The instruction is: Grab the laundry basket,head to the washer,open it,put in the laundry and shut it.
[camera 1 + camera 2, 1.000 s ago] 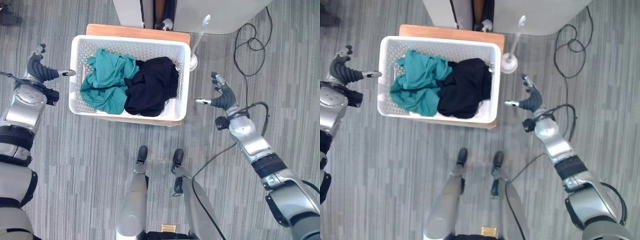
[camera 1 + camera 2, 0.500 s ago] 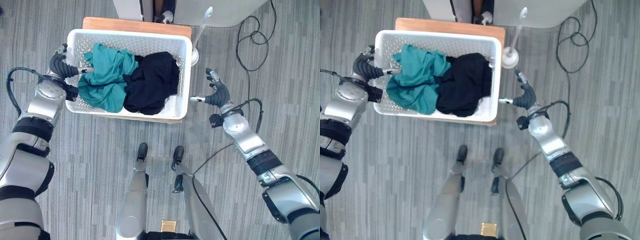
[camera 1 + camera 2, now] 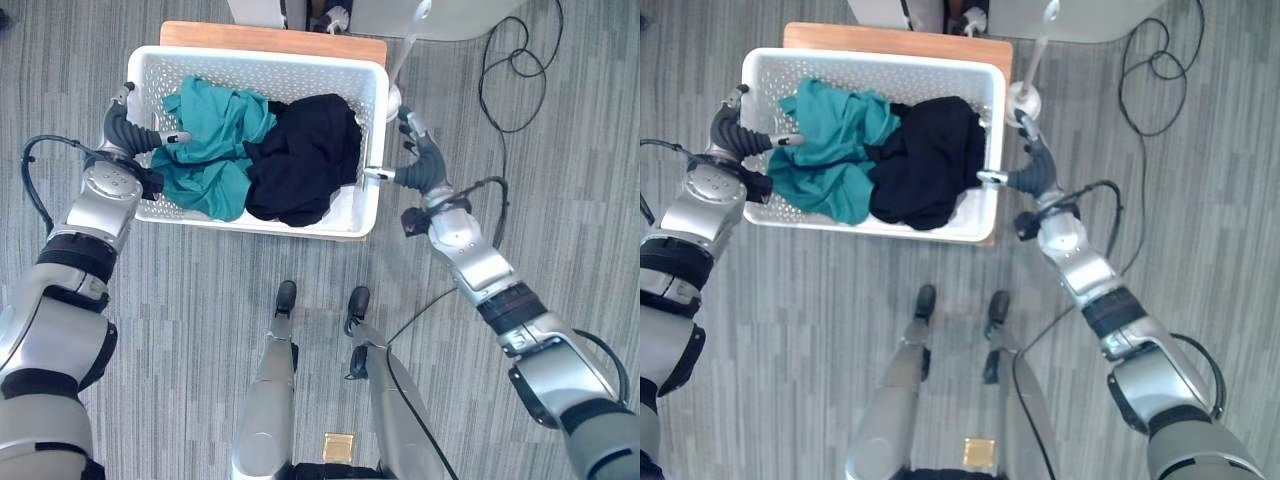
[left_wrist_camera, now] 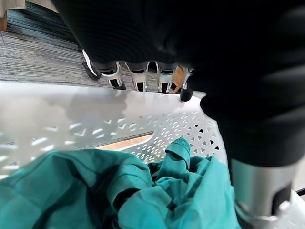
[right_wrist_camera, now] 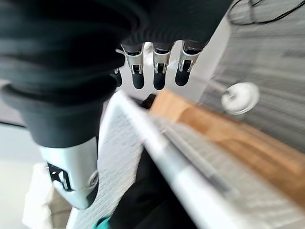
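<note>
A white perforated laundry basket (image 3: 270, 62) stands on a low wooden platform (image 3: 270, 38) and holds a teal cloth (image 3: 210, 150) and a black cloth (image 3: 305, 165). My left hand (image 3: 120, 120) is at the basket's left rim (image 4: 71, 102). Its fingers (image 4: 138, 71) are outside the rim and its thumb reaches over the rim above the teal cloth (image 4: 95, 186). My right hand (image 3: 420, 165) is at the right rim (image 5: 162, 152). Its fingers (image 5: 159, 71) hang outside that rim and its thumb touches the edge. Both hands are open with relaxed fingers.
A white appliance (image 3: 440, 12) stands just behind the platform. A white round-footed stand (image 3: 395, 95) with a thin stem is by the basket's far right corner, close to my right hand. Grey striped carpet lies around the basket.
Both hands have closed in on the basket's sides. The left thumb went over the left rim and the right hand crossed the gap to the right rim. The camera has shifted slightly.
</note>
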